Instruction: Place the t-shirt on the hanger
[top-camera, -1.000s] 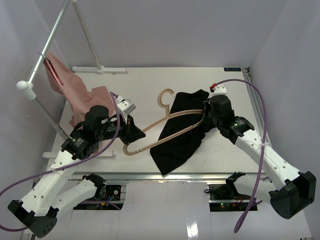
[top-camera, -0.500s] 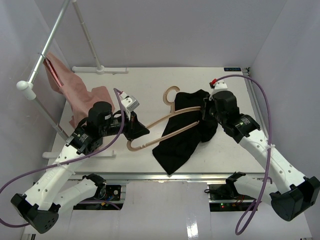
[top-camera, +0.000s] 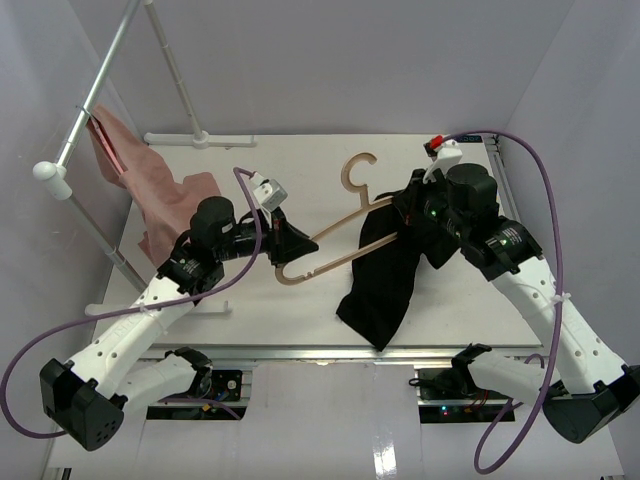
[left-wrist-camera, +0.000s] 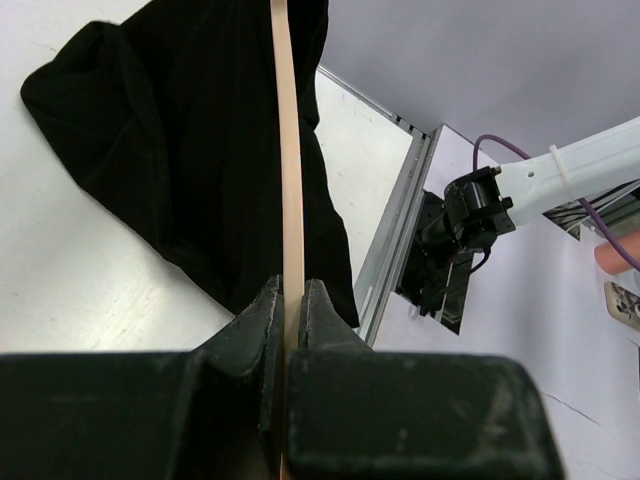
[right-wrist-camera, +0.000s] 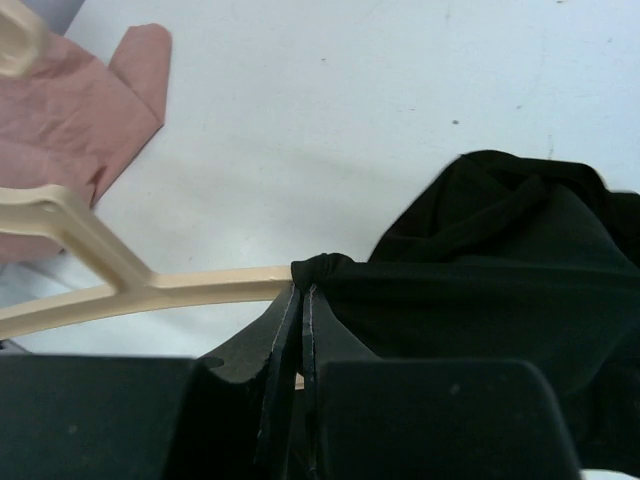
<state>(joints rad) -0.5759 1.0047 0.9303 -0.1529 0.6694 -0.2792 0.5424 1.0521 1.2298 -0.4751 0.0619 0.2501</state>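
Note:
The light tan hanger (top-camera: 335, 235) is held slanted above the table, hook (top-camera: 358, 170) at the far end. My left gripper (top-camera: 292, 248) is shut on its left arm; in the left wrist view the tan bar (left-wrist-camera: 290, 170) runs straight out from between the jaws of that gripper (left-wrist-camera: 287, 297). The black t-shirt (top-camera: 388, 275) drapes over the hanger's right half and hangs toward the table's front. My right gripper (top-camera: 408, 215) is shut on a bunched fold of the t-shirt (right-wrist-camera: 500, 270) right where it meets the hanger (right-wrist-camera: 190, 290), fingertips (right-wrist-camera: 290, 300) pressed together.
A pink cloth (top-camera: 165, 200) hangs from the grey metal rail (top-camera: 100, 90) at the left and spills onto the white table (top-camera: 300, 160). The rail's white feet (top-camera: 200, 138) stand at the back left and front left. The table's metal front edge (left-wrist-camera: 390, 250) lies just beyond the t-shirt.
Both arms have carried the hanger and t-shirt toward the back, the right arm lifting its end higher. The hook now sits farther back. The t-shirt now hangs higher and narrower at the hanger.

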